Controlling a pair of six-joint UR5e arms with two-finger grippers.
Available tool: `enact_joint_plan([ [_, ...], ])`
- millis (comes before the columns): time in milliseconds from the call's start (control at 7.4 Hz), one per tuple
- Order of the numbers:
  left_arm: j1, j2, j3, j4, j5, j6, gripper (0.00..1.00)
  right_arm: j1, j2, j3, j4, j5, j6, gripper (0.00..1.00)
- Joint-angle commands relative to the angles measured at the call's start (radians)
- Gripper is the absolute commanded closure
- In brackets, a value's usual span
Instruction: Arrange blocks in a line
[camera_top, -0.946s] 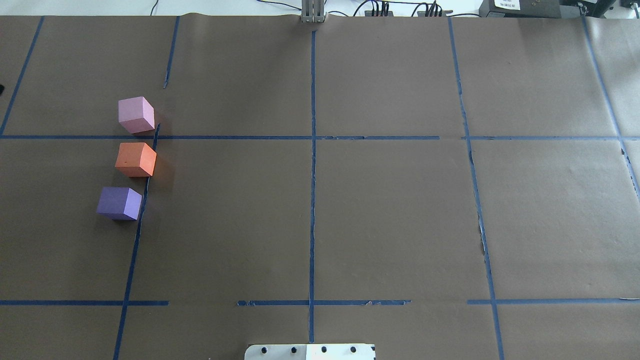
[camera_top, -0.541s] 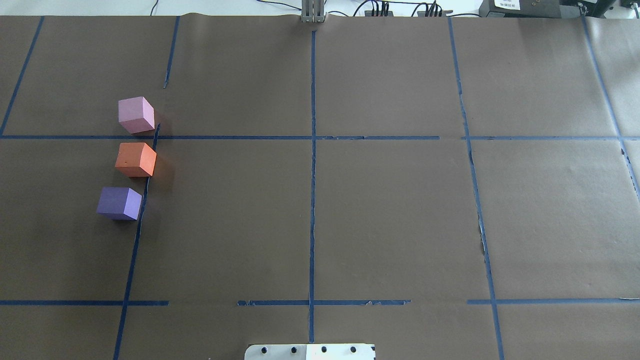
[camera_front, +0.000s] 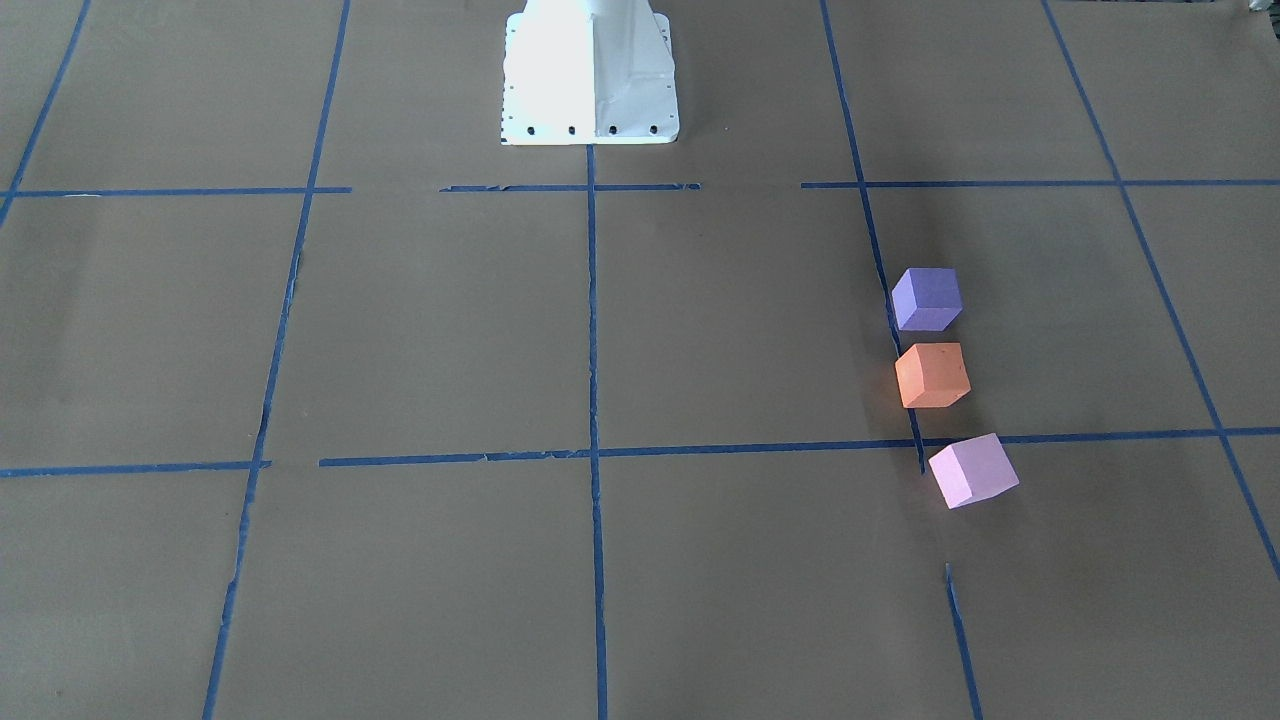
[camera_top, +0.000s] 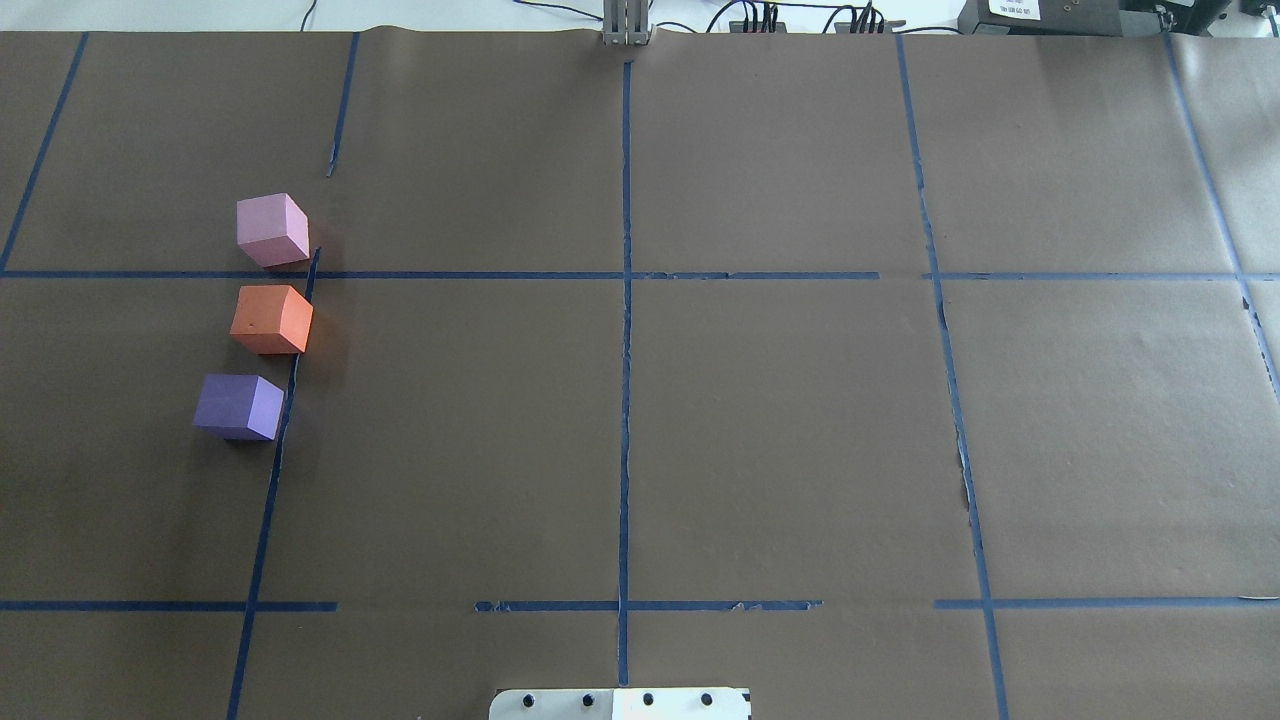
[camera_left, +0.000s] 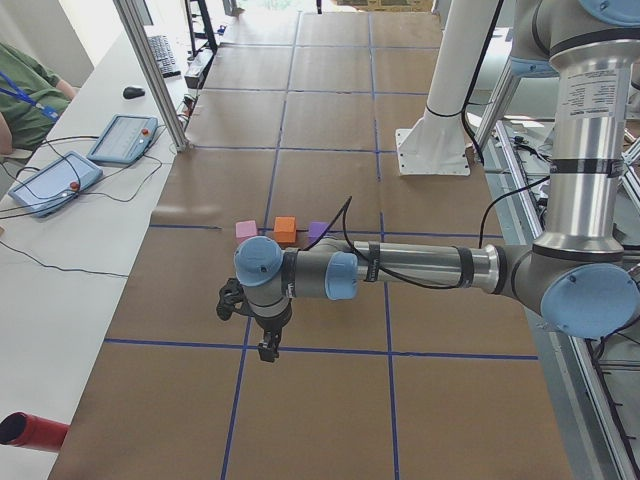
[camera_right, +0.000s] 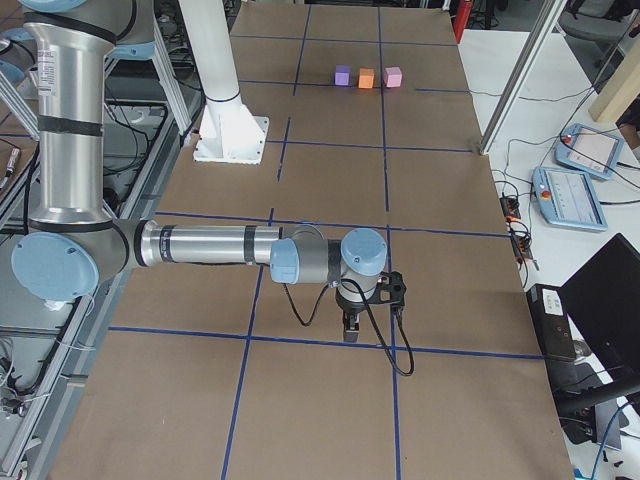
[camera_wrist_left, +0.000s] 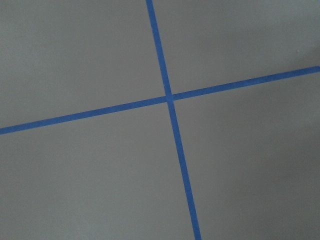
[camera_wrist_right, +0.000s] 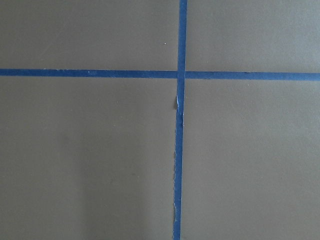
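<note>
Three blocks stand in a slightly slanted line on the robot's left side of the table: the pale pink block (camera_top: 271, 229) farthest, the orange block (camera_top: 271, 319) in the middle, the violet-purple block (camera_top: 240, 406) nearest the robot. They also show in the front-facing view: purple (camera_front: 927, 298), orange (camera_front: 932, 375), pink (camera_front: 972, 470). Small gaps separate them. My left gripper (camera_left: 268, 350) hangs over the table's left end, well clear of the blocks. My right gripper (camera_right: 349, 330) hangs over the far right end. I cannot tell whether either is open or shut.
Brown paper with a blue tape grid (camera_top: 625, 275) covers the table. The white robot base (camera_front: 588, 75) stands at the near edge. Teach pendants (camera_left: 122, 138) and cables lie on the side bench. Both wrist views show only tape crossings (camera_wrist_left: 169, 97).
</note>
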Motion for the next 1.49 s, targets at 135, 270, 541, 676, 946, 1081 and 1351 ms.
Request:
enact_joint_plan([
  [135, 0.0, -0.008, 0.036, 0.002, 0.001, -0.002, 0.0, -0.001, 0.0, 0.0, 0.0, 0.0, 0.0, 0.0],
  [270, 0.0, -0.009, 0.043, 0.003, 0.001, -0.002, 0.0, 0.001, 0.0, 0.0, 0.0, 0.0, 0.0, 0.0],
  [541, 0.0, -0.008, 0.045, 0.003, 0.001, -0.008, 0.0, -0.001, 0.0, 0.0, 0.0, -0.001, 0.0, 0.0],
  [676, 0.0, -0.008, 0.045, 0.005, 0.001, -0.008, 0.0, 0.001, 0.0, 0.0, 0.0, 0.0, 0.0, 0.0],
  [946, 0.0, 0.001, 0.045, 0.006, 0.001, -0.011, 0.0, 0.001, 0.0, 0.0, 0.0, 0.0, 0.0, 0.0],
  [1081, 0.0, 0.001, 0.043, 0.006, 0.001, -0.016, 0.0, -0.001, 0.0, 0.0, 0.0, 0.0, 0.0, 0.0],
  [1351, 0.0, 0.0, 0.042, 0.006, 0.001, -0.016, 0.0, 0.001, 0.0, 0.0, 0.0, -0.001, 0.0, 0.0],
])
